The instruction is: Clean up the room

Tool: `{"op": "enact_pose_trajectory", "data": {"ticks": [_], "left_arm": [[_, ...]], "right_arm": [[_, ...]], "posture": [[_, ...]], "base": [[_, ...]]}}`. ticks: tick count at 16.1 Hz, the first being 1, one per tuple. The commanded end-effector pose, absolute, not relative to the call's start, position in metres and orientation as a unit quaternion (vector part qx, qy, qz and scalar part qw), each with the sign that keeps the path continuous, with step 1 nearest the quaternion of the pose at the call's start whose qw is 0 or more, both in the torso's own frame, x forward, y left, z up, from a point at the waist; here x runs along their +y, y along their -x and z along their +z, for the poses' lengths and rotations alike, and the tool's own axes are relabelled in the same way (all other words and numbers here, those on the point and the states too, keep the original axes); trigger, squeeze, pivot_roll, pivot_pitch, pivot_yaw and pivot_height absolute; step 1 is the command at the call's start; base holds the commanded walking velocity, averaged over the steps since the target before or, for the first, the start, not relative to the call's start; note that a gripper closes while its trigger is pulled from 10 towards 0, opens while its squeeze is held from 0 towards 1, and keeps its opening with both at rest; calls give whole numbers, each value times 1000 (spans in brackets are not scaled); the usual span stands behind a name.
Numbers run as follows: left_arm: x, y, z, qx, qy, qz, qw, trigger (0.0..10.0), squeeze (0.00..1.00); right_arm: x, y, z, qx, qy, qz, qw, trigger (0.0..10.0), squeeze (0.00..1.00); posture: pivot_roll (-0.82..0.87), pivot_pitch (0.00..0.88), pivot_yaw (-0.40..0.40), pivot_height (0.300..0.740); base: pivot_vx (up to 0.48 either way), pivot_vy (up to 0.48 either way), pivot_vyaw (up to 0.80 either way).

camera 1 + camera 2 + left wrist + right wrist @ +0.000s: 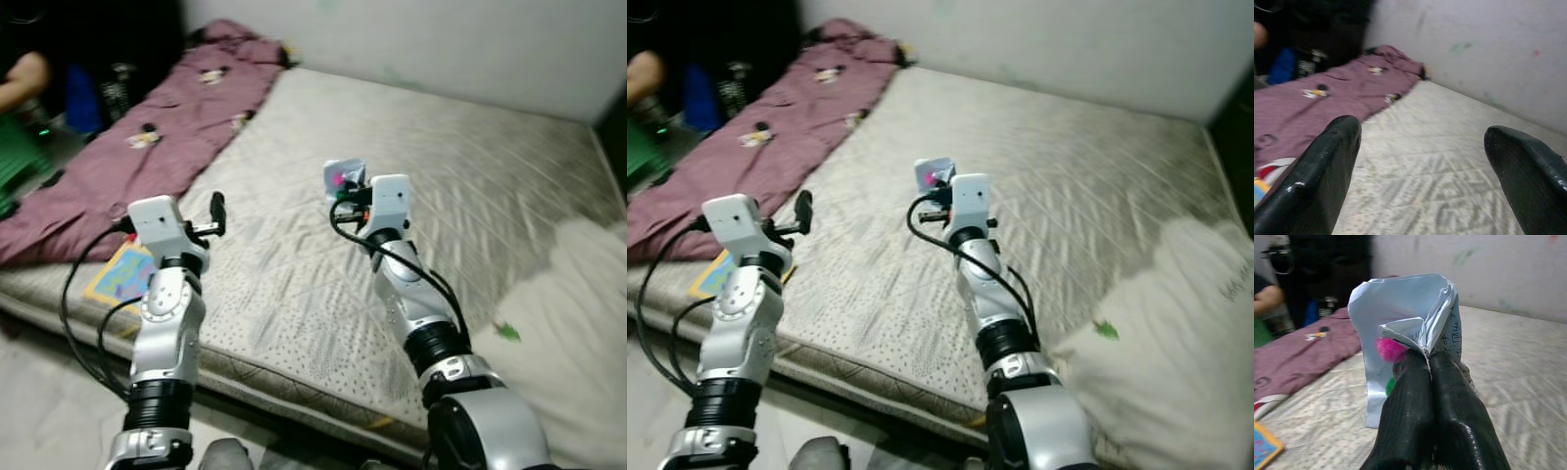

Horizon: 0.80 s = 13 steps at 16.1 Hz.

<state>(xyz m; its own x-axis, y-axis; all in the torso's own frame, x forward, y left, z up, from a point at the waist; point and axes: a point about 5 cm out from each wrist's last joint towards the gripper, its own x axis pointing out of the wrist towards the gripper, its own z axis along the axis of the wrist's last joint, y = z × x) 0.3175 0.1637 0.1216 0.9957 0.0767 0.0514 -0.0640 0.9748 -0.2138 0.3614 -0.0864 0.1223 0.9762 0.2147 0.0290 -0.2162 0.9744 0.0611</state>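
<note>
**Now: right gripper holding a crumpled wrapper above the mattress**

Overhead, from the head camera, both silver arms reach forward over a bare grey patterned mattress [460, 186] that lies low on the floor against a pale wall [441, 39].

Right gripper [1429, 363] — its two black fingers are pressed together on a crumpled pale-blue wrapper [1400, 308], pinching a fold of it. The wrapper stands up beyond the fingertips, raised off the mattress; print shows on its inner face, with a pink patch and a green patch near the pinch.

Left gripper [1422, 142] — its fingers [1327, 171] are spread wide apart with nothing between them, held above the near left part of the mattress.

Other items:
- a maroon blanket [127, 147] with small cartoon patches, spread along the mattress's left side up to the wall;
- a colourful flat book [122, 274], yellow-edged, on the mattress's near left edge beside the left arm;
- a white pillow [578, 323] at the near right, bearing a small green scrap [506, 332];
- a person's arm [22, 78] at the far left, beside dark clutter that is too blurred to identify.
</note>
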Motion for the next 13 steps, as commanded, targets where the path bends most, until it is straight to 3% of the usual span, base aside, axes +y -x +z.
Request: {"op": "enact_pose_trajectory", "data": {"ticks": [1, 5, 13], "left_arm": [[164, -319, 123, -27, 104, 35, 994, 10000, 0], [164, -320, 123, -28, 108, 36, 993, 10000, 0], [164, -321, 123, -28, 113, 37, 993, 10000, 0]], "right_arm": [[-85, -364, 128, -17, -36, 113, 993, 10000, 0], [-85, -364, 129, -18, -39, 114, 993, 10000, 0], [-84, -365, 127, -12, -38, 111, 993, 10000, 0]], "posture": [[86, 0, -25, 740], [84, 0, -25, 740], [83, 0, -26, 740]], "base": [[0, 296, -800], [0, 364, -750], [0, 480, 0]]}}
